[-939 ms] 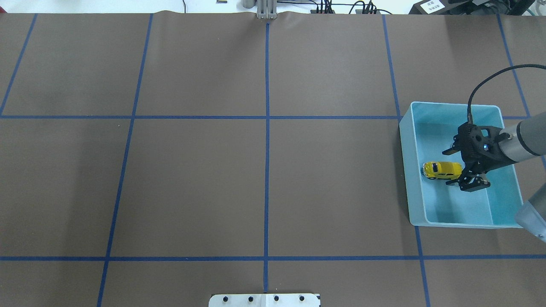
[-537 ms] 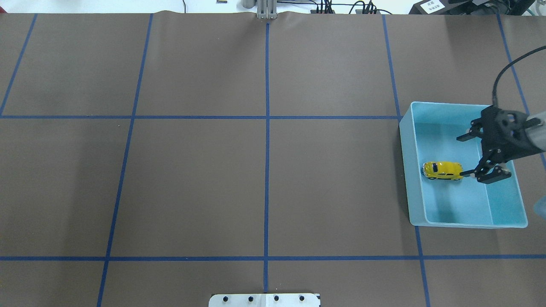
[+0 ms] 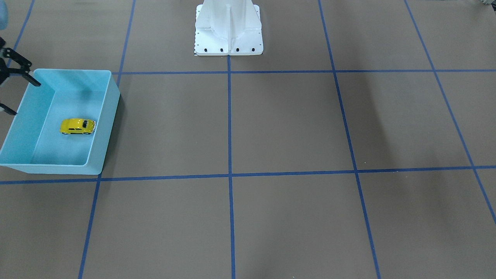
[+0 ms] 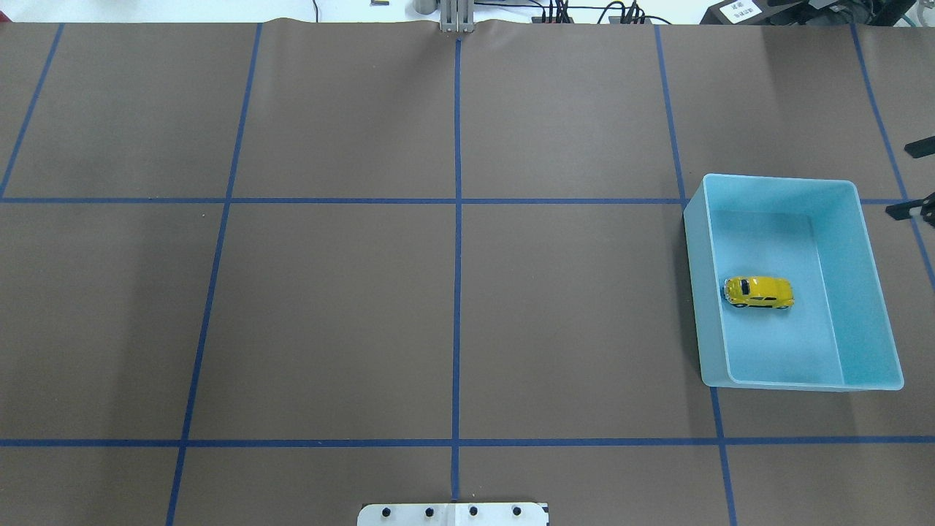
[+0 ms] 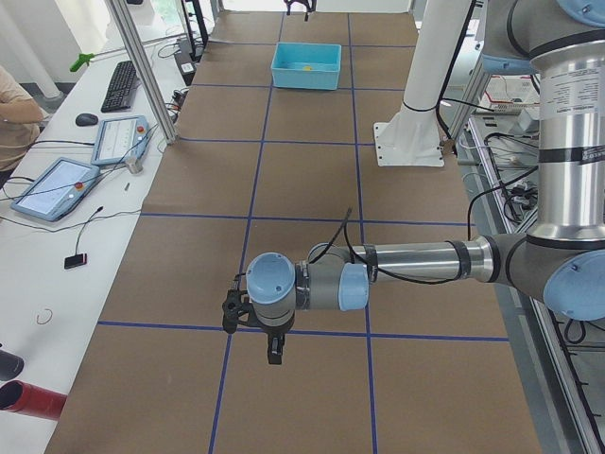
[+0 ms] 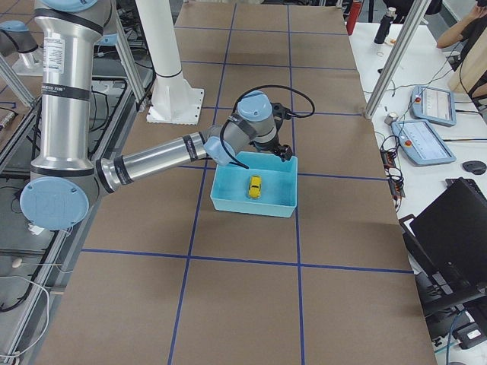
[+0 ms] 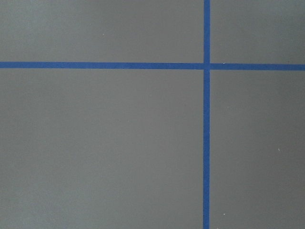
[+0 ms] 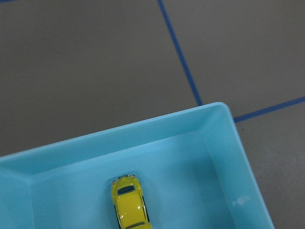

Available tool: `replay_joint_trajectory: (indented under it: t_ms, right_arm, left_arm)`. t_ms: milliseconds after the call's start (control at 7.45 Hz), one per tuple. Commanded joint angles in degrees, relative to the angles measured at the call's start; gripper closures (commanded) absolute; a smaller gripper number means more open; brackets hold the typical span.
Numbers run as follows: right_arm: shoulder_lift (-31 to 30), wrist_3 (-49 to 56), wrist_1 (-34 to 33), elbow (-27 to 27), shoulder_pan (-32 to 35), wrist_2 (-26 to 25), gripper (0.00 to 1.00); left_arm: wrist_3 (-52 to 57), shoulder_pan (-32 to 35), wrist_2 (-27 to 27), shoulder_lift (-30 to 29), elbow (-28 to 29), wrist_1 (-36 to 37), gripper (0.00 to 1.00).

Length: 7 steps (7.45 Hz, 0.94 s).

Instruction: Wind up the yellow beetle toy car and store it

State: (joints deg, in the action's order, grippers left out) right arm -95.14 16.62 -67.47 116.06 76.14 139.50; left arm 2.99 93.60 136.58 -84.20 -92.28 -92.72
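Observation:
The yellow beetle toy car (image 4: 758,292) stands on its wheels on the floor of a light-blue bin (image 4: 705,314) at the table's right side. It also shows in the front view (image 3: 77,126) and the right wrist view (image 8: 129,202). My right gripper (image 4: 910,180) is open and empty. It hangs beyond the bin's right wall, mostly cut off by the overhead frame edge, and shows at the bin's corner in the front view (image 3: 25,99). My left gripper (image 5: 270,342) hovers over bare table far from the bin. It is open.
The foot of a white post stands at the table's near middle edge. Blue tape lines (image 4: 457,292) divide the brown table cover into squares. The left wrist view shows only table cover and tape lines (image 7: 206,143).
My right gripper has moved out of the bin, going right and away from the car until only its fingertips show. The car stays where it was in the bin.

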Motion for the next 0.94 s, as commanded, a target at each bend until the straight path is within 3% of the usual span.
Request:
replay_joint_trajectory:
  t_ms: [0,268,403,671,805]
  right_arm:
    - [1.53,-11.29,-8.17,-0.91,6.63,-0.10,0.00]
    - [1.89,-20.46,-22.18,-2.85,10.68,-0.37,0.00]
    - [2.85,-20.67,-25.31,-6.69,12.17,-2.11,0.00]
    - [3.03,-23.80,-25.43,-14.69,12.71,-2.39,0.00]
    - [2.25,-24.01,-25.43,-15.85,12.71,-2.57,0.00]
  left_arm:
    - [0.00,0.00,0.00,0.00,0.00,0.00,0.00]
    - [0.00,0.00,0.00,0.00,0.00,0.00,0.00]
    - [0.00,0.00,0.00,0.00,0.00,0.00,0.00]
    - [0.00,0.00,0.00,0.00,0.00,0.00,0.00]
    - [0.00,0.00,0.00,0.00,0.00,0.00,0.00]
